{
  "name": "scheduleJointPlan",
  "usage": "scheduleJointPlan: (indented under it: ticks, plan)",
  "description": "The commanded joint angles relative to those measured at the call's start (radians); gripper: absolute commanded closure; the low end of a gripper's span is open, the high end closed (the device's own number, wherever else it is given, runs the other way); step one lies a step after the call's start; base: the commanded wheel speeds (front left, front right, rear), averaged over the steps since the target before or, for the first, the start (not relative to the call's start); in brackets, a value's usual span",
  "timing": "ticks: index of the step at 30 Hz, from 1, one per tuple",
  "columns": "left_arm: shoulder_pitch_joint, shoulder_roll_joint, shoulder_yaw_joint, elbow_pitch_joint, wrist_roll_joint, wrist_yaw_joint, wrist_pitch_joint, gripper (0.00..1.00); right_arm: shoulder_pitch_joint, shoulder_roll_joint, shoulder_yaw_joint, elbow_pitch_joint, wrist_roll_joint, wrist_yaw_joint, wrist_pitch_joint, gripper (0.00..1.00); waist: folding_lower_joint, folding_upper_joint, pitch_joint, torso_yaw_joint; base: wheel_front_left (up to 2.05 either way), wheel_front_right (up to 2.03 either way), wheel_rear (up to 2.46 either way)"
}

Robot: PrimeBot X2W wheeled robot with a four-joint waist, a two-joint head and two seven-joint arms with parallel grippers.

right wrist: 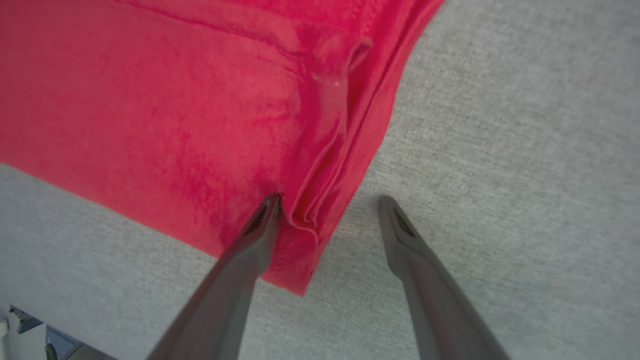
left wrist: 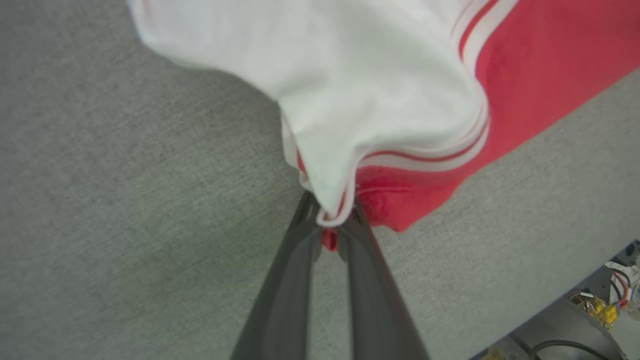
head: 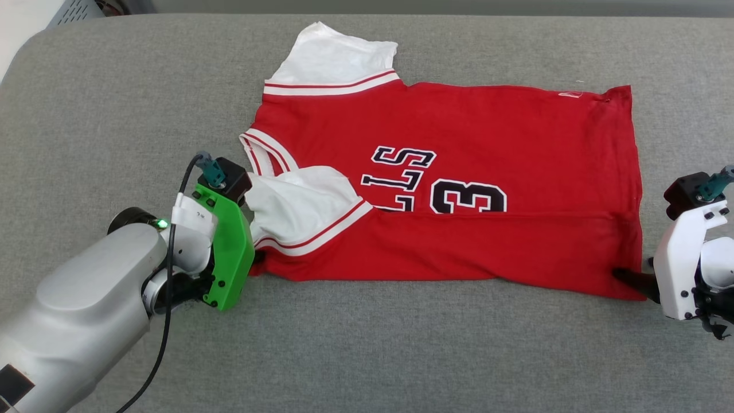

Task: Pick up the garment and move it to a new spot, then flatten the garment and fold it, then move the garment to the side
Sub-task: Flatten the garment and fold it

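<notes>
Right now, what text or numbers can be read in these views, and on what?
"LLS": black, white-outlined letters on the red garment, sideways; the rest hidden by the fold.
"3": large digit beside them, partly under the fold.
Too small to read: the white mark at the garment's far hem corner.

The left gripper (left wrist: 330,220) is clamped on the garment (head: 459,143) at its near sleeve-side corner, cloth pinched between the fingers. Its silver forearm (head: 86,298) and green wrist mount (head: 229,252) angle in from that side. The right gripper (right wrist: 330,205) stands wide at the garment's near hem corner, one finger (right wrist: 250,240) on the cloth and the other just off its edge
</notes>
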Motion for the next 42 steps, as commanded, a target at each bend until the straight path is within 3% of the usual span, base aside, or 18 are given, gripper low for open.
scheduleJointPlan:
  ticks: [1, 6, 7, 8, 16, 26, 30, 37, 42]
  plan:
    - [-0.019, -0.003, -0.006, 0.006, 0.009, -0.003, -0.01, 1.0, 0.018, 0.036, 0.036, 0.034, -0.006, -0.001, -0.003, 0.0, 0.0, 0.0, 0.015, 0.007, 0.0, 0.0, 0.0]
    - [-0.014, -0.009, -0.028, 0.025, -0.005, -0.003, -0.029, 1.0, 0.039, 0.078, 0.084, 0.079, 0.008, -0.001, -0.065, 0.0, 0.0, 0.0, 0.009, 0.003, 0.0, 0.0, 0.0]
    - [-0.01, -0.009, -0.034, 0.029, -0.008, -0.003, -0.035, 1.0, 0.039, 0.075, 0.095, 0.08, 0.01, -0.001, -0.081, 0.69, 0.0, 0.0, 0.001, 0.001, 0.0, 0.0, 0.0]
    - [-0.005, -0.007, -0.038, 0.033, -0.012, -0.003, -0.038, 1.0, 0.037, 0.075, 0.099, 0.079, 0.018, -0.001, -0.095, 1.0, 0.0, 0.0, -0.007, -0.001, 0.0, 0.0, 0.0]
    - [0.064, 0.03, -0.06, 0.028, -0.097, -0.003, -0.078, 1.0, 0.059, -0.014, 0.088, 0.0, 0.09, -0.001, -0.204, 1.0, 0.0, 0.0, -0.141, -0.015, 0.0, 0.0, 0.0]
    - [0.15, 0.134, -0.081, -0.118, -0.126, -0.003, -0.092, 1.0, 0.22, -0.125, 0.023, -0.168, 0.139, -0.001, -0.209, 1.0, 0.0, 0.0, -0.196, -0.015, 0.0, 0.0, 0.0]
    - [0.187, 0.148, -0.086, -0.171, -0.122, 0.014, -0.104, 1.0, 0.279, -0.149, -0.02, -0.207, 0.146, -0.001, -0.191, 1.0, 0.0, 0.0, -0.187, -0.014, 0.0, 0.0, 0.0]
    - [0.199, 0.127, -0.086, -0.16, -0.103, 0.048, -0.127, 1.0, 0.28, -0.098, -0.057, -0.206, 0.109, -0.001, -0.157, 1.0, 0.0, 0.0, -0.115, -0.022, 0.0, 0.0, 0.0]
    - [0.202, 0.086, -0.091, -0.058, -0.093, 0.045, -0.133, 1.0, 0.241, -0.015, -0.042, -0.094, 0.054, -0.001, -0.156, 1.0, 0.0, 0.0, -0.074, -0.022, 0.0, 0.0, 0.0]
